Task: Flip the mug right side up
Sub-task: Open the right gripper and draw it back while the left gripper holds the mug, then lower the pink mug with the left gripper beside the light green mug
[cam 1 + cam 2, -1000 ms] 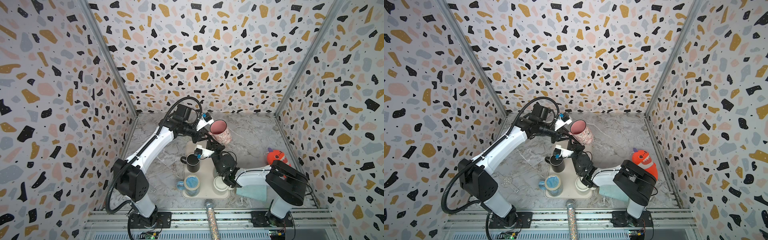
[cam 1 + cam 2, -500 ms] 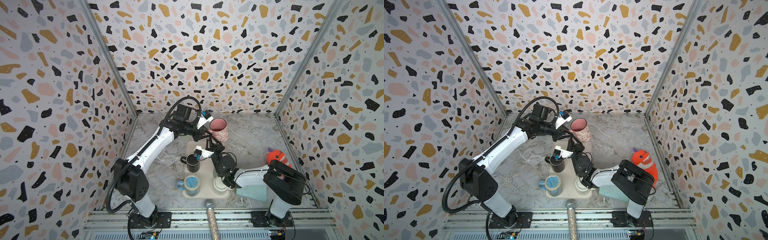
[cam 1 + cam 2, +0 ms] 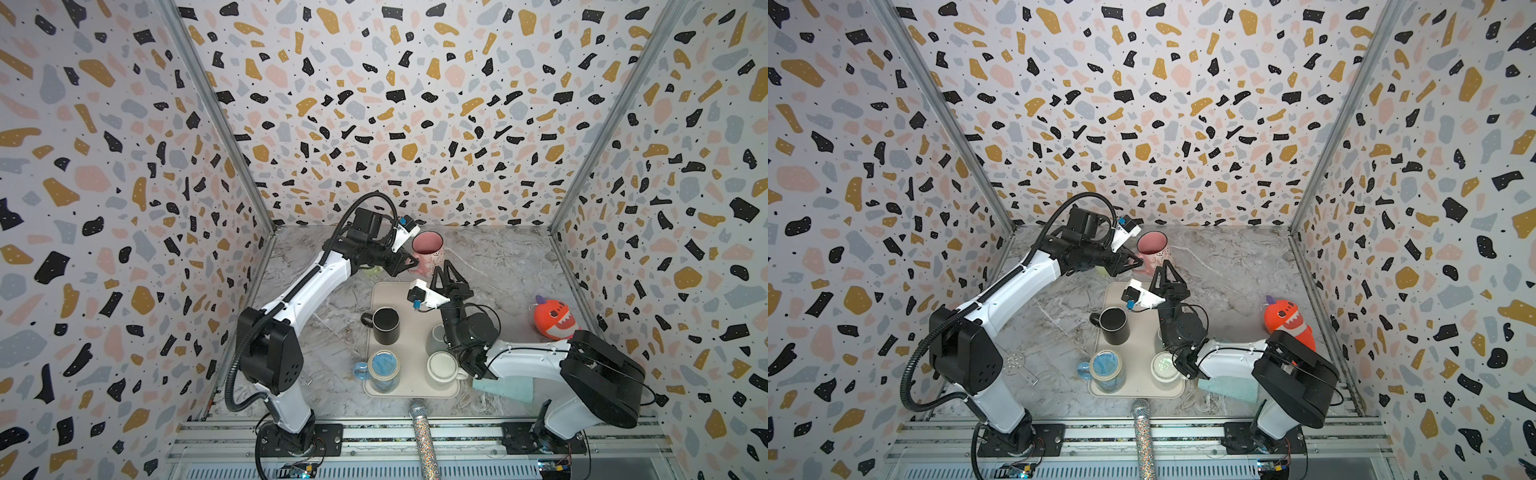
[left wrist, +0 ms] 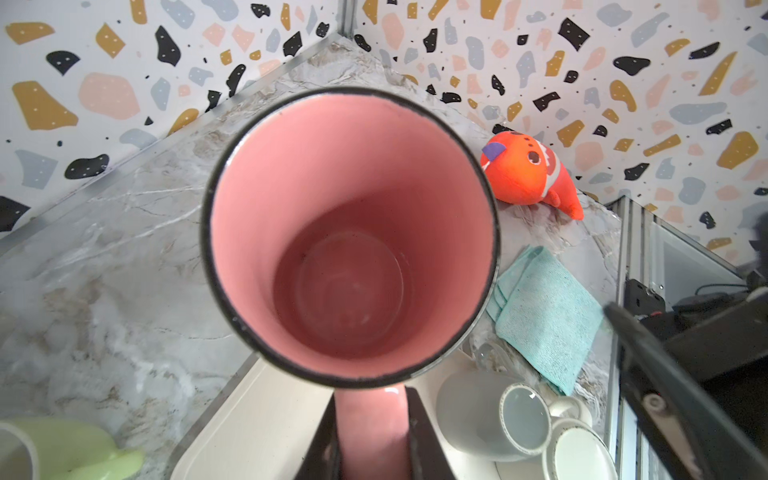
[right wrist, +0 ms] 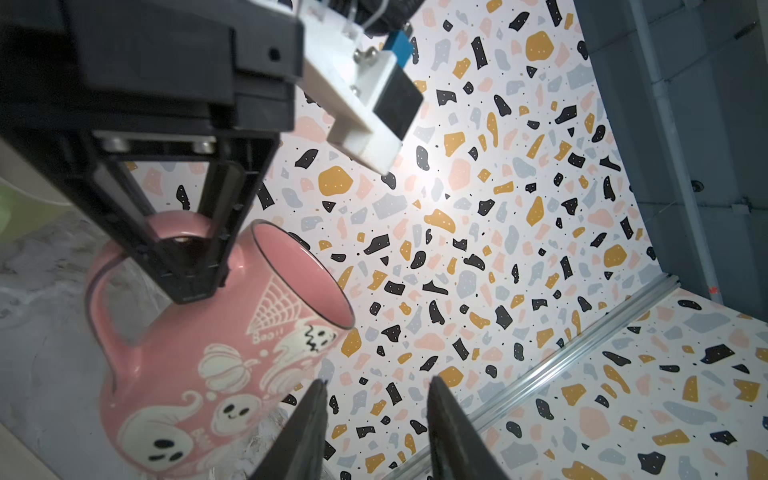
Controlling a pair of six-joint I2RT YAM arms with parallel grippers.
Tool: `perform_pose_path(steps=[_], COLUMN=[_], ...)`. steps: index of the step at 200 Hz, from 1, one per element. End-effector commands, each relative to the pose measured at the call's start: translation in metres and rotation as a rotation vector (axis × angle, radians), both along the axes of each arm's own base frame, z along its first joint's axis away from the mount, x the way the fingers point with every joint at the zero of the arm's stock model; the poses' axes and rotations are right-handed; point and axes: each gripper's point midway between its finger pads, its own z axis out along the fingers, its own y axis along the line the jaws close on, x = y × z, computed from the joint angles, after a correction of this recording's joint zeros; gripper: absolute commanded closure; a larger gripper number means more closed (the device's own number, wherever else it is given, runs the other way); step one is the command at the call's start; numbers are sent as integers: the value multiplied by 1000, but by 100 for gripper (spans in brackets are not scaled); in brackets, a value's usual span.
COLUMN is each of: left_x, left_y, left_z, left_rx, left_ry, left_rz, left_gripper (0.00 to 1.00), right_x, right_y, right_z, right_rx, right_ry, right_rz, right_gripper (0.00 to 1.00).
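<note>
mug: the pink ceramic mug (image 3: 428,249), dark-rimmed, with white ghost and pumpkin drawings, sits mouth up in both top views, just past the far edge of the tray. whether its base rests on the tabletop cannot be told.
left tool: the left tool (image 3: 409,264) is pressed together on the mug's handle, pinching it from both sides. its wrist view looks straight into the pink inside.
right tool: the right tool (image 5: 376,382) has its fingers spread and sits just beside the mug's lower wall.
tray: the beige rectangular tray (image 3: 384,293) carries a glossy black mug (image 3: 386,326), a blue ceramic mug and a white mug (image 3: 441,366).
tabletop: the grey marble-patterned tabletop (image 3: 507,257) also bears an orange plush toy (image 3: 552,318), a folded teal cloth (image 3: 507,388) and a pale green mug (image 4: 62,449).
room: white terrazzo-print walls (image 3: 415,104) with black, ochre, pink and grey chips close three sides, and aluminium rails (image 3: 221,124) run up the corners.
front: a glittery microphone (image 3: 424,440) lies across the front frame.
</note>
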Motion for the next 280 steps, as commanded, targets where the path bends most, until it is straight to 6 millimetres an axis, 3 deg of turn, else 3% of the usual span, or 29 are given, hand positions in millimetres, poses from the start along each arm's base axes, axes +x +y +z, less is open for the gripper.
perform_pose_path(steps=[1, 34, 70, 128, 221, 280], left_x=[30, 61, 88, 116, 140, 147], left_y=[-6, 5, 15, 22, 38, 44], left_z=[51, 38, 14, -19, -62, -74], left_rx=[-111, -76, -40, -21, 37, 58], left_ry=[-171, -178, -158, -135, -116, -105], left_rz=[67, 229, 368, 500, 651, 702], left_gripper=[100, 100, 100, 100, 100, 100], right_x=[-3, -7, -18, -22, -21, -18], right_y=[-20, -30, -47, -58, -63, -60], right_z=[14, 12, 25, 28, 17, 12], right_rx=[123, 246, 403, 478, 514, 504], right_ry=[23, 136, 181, 229, 265, 279], right_rz=[-20, 41, 112, 132, 126, 122], right_gripper=[58, 58, 58, 58, 58, 58])
